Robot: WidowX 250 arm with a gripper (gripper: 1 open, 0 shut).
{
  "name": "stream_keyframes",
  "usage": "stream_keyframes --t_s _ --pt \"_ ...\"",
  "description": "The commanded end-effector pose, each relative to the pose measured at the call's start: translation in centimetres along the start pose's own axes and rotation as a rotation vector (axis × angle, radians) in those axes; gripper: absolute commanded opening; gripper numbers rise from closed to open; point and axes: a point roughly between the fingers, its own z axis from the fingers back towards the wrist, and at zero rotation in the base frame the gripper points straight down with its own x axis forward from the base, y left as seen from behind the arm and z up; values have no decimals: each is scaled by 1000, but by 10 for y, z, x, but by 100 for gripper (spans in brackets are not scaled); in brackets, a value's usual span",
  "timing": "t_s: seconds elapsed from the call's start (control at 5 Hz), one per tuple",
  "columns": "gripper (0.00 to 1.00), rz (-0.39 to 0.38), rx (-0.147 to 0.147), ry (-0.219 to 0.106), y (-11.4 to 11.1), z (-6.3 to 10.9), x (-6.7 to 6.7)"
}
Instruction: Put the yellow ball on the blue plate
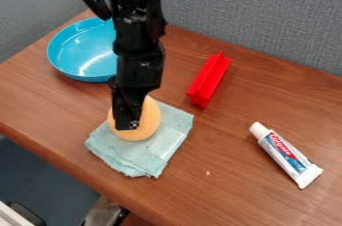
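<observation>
The yellow ball (148, 126) rests on a pale teal cloth (139, 150) near the table's front edge. My gripper (128, 120) points straight down onto the ball, its black fingers drawn in against it and hiding its left half. The ball still sits on the cloth. The blue plate (60, 58) stands at the back left, with nothing in it, a short way behind and left of the gripper.
A red block (209, 78) lies right of the arm. A white toothpaste tube (286, 154) lies at the front right. The wooden table's front edge (54, 140) runs close below the cloth.
</observation>
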Motion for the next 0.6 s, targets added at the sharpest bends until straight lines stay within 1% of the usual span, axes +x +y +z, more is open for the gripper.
stream_keyframes --t_s 0.0,0.2,0.4 --pt "0 10 7 -39 6 15 1" --pt "0 28 25 -67 11 32 0" --pt "0 74 74 -102 22 63 -6"
